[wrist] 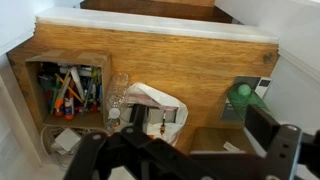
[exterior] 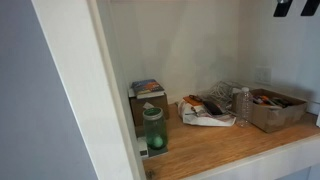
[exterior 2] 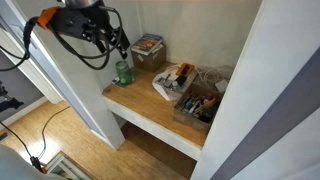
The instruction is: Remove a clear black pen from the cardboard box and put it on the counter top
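The low cardboard box [wrist: 30,75] sits at the left of the wrist view, open-topped and full of mixed coloured pens and small items. Dark thin sticks [wrist: 87,92] lie among them; I cannot single out the black pen. The box also shows in both exterior views [exterior: 268,117] [exterior 2: 186,112], on the wooden counter top [exterior: 230,148] [exterior 2: 140,105] [wrist: 190,60]. My gripper [wrist: 180,150] is open and empty, high above the counter and off to the side of the box. Its fingers show at the top edge of an exterior view [exterior: 297,8] and on the arm [exterior 2: 120,45].
A green bottle [exterior: 153,130] [exterior 2: 123,72] [wrist: 245,98] stands near the counter's front edge. Behind it is a taller brown box with a colourful top [exterior: 147,92] [exterior 2: 150,47]. A white bag [exterior: 205,112] [wrist: 150,100] and a clear bottle [exterior: 243,105] lie mid-counter. Walls enclose the alcove.
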You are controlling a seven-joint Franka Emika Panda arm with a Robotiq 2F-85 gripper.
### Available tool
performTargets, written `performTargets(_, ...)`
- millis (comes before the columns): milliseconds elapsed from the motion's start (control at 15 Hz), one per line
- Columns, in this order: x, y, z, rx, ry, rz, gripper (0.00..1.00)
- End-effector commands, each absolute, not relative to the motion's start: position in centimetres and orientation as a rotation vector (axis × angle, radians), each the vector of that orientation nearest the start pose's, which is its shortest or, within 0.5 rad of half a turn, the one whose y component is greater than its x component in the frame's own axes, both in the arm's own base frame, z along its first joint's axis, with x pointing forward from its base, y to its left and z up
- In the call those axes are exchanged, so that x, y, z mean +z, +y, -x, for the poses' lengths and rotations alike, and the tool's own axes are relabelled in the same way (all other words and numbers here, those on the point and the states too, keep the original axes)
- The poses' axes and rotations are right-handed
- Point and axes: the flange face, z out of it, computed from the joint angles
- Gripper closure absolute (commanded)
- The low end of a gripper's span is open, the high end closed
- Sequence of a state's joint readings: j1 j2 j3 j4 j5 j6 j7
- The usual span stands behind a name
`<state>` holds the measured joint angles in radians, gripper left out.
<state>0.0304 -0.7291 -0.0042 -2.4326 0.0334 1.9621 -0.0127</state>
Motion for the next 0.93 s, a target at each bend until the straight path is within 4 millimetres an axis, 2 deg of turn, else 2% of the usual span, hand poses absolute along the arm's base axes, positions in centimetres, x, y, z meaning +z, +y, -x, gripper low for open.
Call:
performTargets(0,57.5,1.1,-35.5,-0.400,-0.048,3.079,0.00)
performTargets(733,57.5,1.1,-35.5,-0.400,-0.048,3.079,0.00)
performTargets(867,57.4,0.1,-37.9,-0.322,0.133,3.069,0.00)
